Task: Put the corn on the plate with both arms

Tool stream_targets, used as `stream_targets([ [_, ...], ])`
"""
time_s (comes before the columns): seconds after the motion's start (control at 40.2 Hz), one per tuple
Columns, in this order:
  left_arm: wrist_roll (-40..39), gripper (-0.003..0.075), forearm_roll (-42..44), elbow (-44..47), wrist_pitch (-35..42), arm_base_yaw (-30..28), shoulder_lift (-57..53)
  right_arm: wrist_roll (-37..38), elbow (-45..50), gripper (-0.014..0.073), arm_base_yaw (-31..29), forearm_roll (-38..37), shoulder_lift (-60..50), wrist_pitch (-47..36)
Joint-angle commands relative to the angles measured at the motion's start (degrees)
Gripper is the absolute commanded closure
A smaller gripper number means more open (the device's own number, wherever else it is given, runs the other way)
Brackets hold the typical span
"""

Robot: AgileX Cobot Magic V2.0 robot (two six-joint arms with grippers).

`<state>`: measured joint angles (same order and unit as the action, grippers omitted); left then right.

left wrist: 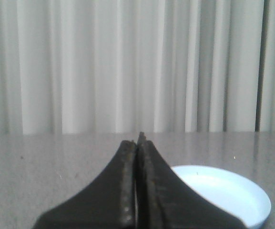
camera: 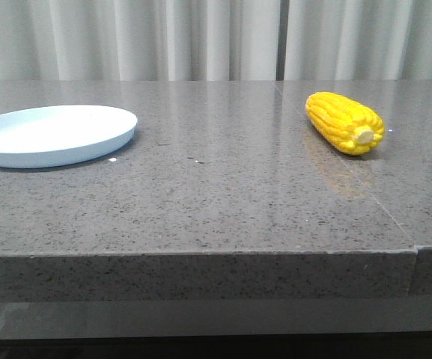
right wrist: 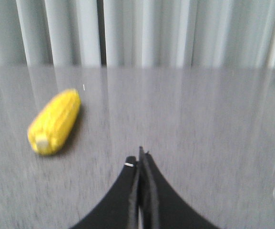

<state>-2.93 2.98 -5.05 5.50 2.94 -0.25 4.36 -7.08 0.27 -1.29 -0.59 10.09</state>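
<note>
Nearest the front camera: the front edge of the grey speckled table (camera: 201, 277), a thick stone-like slab with a seam running back along its right side. No arm appears in this view.

Corn (camera: 345, 123): 1 bright yellow cob lying on its side on the right half of the table, toward the far edge. The pale stub end faces the camera and slightly right; the tapered tip points away and left. A faint yellow reflection shows on the polished surface in front of it. It touches nothing but the table.

Plate (camera: 55, 134): 1 round, shallow, pale blue-white plate with a low rim, at the left side of the table, partly cut off by the picture's edge. It holds nothing. Corn and plate are well apart, with bare table between.

Left gripper (left wrist: 138, 143): the 2 dark fingers are pressed together along their length, nothing between them. The plate (left wrist: 232, 191) lies on the table just beyond the fingers, partly hidden behind one of them.

Right gripper (right wrist: 140, 157): fingers likewise closed against each other, gripping nothing. The view is slightly blurred. The corn (right wrist: 55, 122) lies on the table apart from the fingertips, stub end toward the camera.

Background: pale pleated curtains (camera: 201, 37) behind the table.
</note>
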Motion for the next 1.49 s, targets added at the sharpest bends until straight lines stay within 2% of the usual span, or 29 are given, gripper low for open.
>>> stream_targets([
  [0.0,-0.2,0.0740,3.2,-6.6,3.1,-0.3,0.7,0.0,-6.7,0.0601,-0.3,0.1,-0.3,-0.9],
  [0.248,-0.2,0.0741,3.3,-21.0,-13.0,-0.3,13.6,0.0,-18.6,0.0603,-0.3,0.7,10.3,7.3],
  [0.323,-0.2,0.0741,3.3,-23.5,-15.0,-0.3,18.1,0.0,-21.0,0.0603,-0.3,0.8,14.1,7.6],
  [0.472,-0.2,0.0741,3.3,-25.2,-14.7,-0.3,23.8,0.0,-23.9,0.0690,-0.3,0.8,20.1,7.5],
  [0.994,-0.2,0.0733,3.3,-25.2,-14.4,-0.3,24.3,0.0,-24.0,0.0683,-0.3,0.8,20.9,7.3],
  [1.043,-0.2,0.0701,3.3,-25.2,-14.4,-0.3,24.3,0.0,-24.0,0.0680,-0.3,0.8,20.9,7.3],
  [1.093,-0.2,0.0636,3.3,-25.2,-14.4,-0.3,24.3,0.0,-24.0,0.0669,-0.3,0.8,20.9,7.3],
  [1.118,-0.2,0.0570,3.3,-25.2,-14.4,-0.3,24.3,0.0,-24.0,0.0657,-0.3,0.8,20.9,7.3],
  [1.267,-0.2,0.0223,3.2,-25.2,-14.4,-0.3,24.3,0.0,-24.0,0.0450,-0.3,0.8,20.9,7.3],
  [1.317,-0.2,0.0156,3.2,-25.2,-14.4,-0.3,24.3,0.0,-24.0,0.0342,-0.3,0.8,20.9,7.3],
  [1.391,-0.2,0.0119,3.2,-25.2,-14.4,-0.3,24.3,0.0,-24.0,0.0181,-0.3,0.8,20.9,7.3],
  [1.466,-0.2,0.0121,3.2,-25.2,-14.4,-0.3,24.3,0.0,-24.0,0.0084,-0.3,0.8,20.9,7.3],
])
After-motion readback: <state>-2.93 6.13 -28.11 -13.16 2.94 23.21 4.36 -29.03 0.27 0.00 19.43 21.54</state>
